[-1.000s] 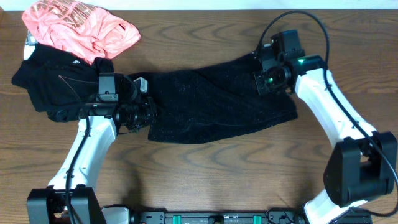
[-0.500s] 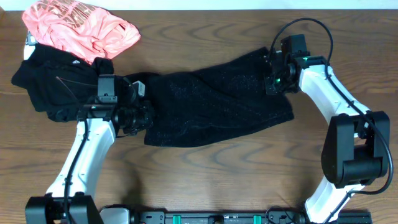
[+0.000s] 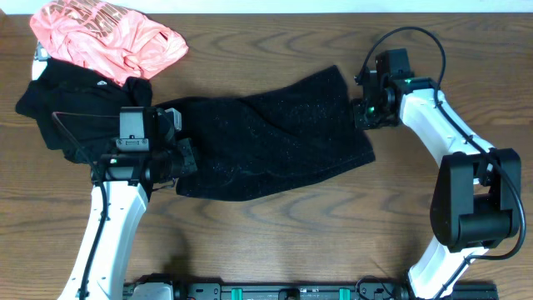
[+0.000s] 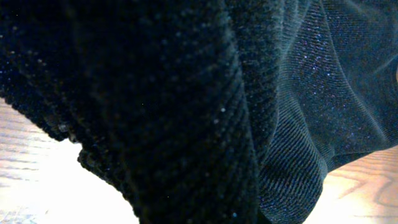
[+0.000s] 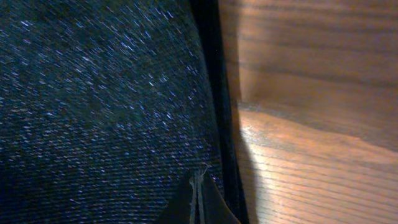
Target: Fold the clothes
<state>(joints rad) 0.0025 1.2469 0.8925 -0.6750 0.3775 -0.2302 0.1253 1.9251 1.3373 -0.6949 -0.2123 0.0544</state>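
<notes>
The large black speckled garment [image 3: 275,142] lies spread across the middle of the table. My left gripper [image 3: 185,157] is at its left edge and shut on it. In the left wrist view the coarse fabric [image 4: 186,93] fills the frame and hides the fingers. My right gripper [image 3: 364,115] is shut at the garment's right edge. In the right wrist view its closed tips [image 5: 200,198] rest over the speckled cloth [image 5: 93,93] beside the hem; I cannot tell if any fabric is pinched. The smooth black top [image 3: 67,108] and the coral-pink shirt [image 3: 100,33] lie at far left.
The wooden table [image 3: 275,242] shows bare in front of the garment and beyond its right edge [image 5: 311,155]. The pink shirt overlaps the black top's far side. My left arm runs back toward the front-left edge.
My left gripper has moved left and toward the front, dragging the speckled garment with it. The garment's right edge has slid left. My right gripper has shifted right and down.
</notes>
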